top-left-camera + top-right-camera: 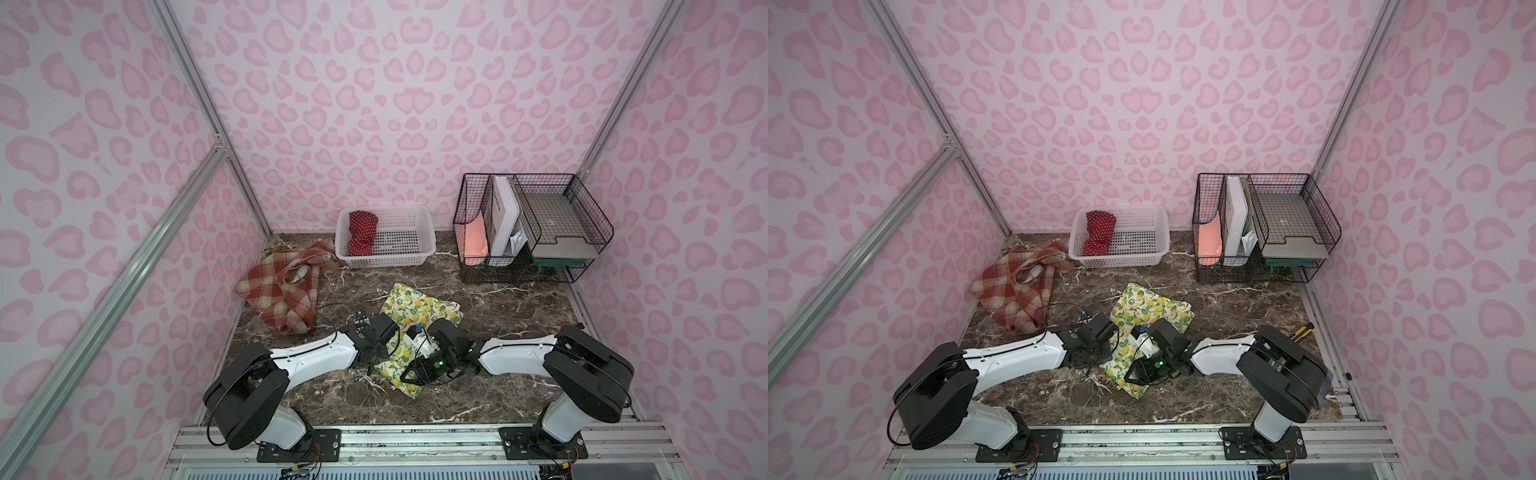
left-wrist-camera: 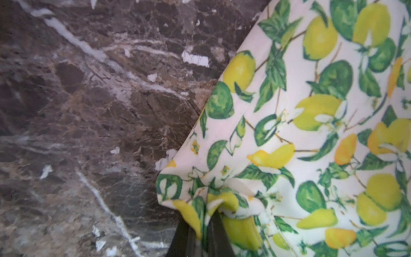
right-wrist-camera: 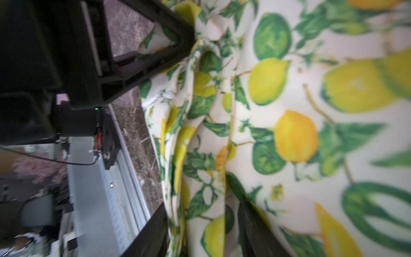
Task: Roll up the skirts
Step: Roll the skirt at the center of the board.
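Left hand on lemon skirt edge

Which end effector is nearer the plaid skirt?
Left. Left end effector pinches the lemon skirt at its edge facing the plaid skirt; right end effector is farther across that cloth.

Three skirts – lemon, plaid, dotted; one basket; one wire rack; two arms

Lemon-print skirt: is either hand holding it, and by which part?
The left hand pinches the lemon-print skirt by a bunched edge fold; right hand is open, holding nothing.
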Action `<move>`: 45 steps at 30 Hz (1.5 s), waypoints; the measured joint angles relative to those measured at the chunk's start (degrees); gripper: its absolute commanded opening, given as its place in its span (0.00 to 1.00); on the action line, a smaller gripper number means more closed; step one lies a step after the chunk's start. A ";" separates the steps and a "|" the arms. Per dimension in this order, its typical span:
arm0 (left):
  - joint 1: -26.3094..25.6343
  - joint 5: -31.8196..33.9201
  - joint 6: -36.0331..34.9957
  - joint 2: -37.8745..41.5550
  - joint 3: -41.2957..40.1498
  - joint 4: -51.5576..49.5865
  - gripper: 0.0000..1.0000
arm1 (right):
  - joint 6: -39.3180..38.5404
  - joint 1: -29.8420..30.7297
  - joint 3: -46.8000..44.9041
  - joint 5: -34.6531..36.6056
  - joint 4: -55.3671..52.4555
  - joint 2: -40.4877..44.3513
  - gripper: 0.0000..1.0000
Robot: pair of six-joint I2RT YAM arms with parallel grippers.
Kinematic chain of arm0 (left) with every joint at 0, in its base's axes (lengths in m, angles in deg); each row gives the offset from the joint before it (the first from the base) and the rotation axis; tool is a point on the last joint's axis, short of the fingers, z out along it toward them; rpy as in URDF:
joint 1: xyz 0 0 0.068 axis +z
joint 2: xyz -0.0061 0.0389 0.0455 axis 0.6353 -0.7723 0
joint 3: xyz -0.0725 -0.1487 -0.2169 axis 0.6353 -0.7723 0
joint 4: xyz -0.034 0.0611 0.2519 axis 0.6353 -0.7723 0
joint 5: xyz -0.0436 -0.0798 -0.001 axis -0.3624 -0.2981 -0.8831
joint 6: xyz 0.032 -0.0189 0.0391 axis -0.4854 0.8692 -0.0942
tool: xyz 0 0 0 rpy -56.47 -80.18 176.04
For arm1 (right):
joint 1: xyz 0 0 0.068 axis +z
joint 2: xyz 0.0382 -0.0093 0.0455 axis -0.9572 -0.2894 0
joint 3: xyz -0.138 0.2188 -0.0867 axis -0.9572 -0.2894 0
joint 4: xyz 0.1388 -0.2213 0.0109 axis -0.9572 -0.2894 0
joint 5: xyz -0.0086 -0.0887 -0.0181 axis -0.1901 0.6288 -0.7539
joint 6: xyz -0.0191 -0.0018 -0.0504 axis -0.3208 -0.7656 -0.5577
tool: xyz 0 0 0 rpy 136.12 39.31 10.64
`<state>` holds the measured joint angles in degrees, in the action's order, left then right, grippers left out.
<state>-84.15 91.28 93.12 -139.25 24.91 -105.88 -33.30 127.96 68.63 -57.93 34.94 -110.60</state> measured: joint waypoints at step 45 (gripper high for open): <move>-0.24 -0.66 -0.13 -1.90 -0.28 -4.09 0.00 | -12.70 24.04 3.80 37.00 -0.15 -3.45 0.61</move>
<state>-84.39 90.62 92.99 -141.15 24.63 -109.97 -46.00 152.01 72.43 -20.93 34.78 -114.05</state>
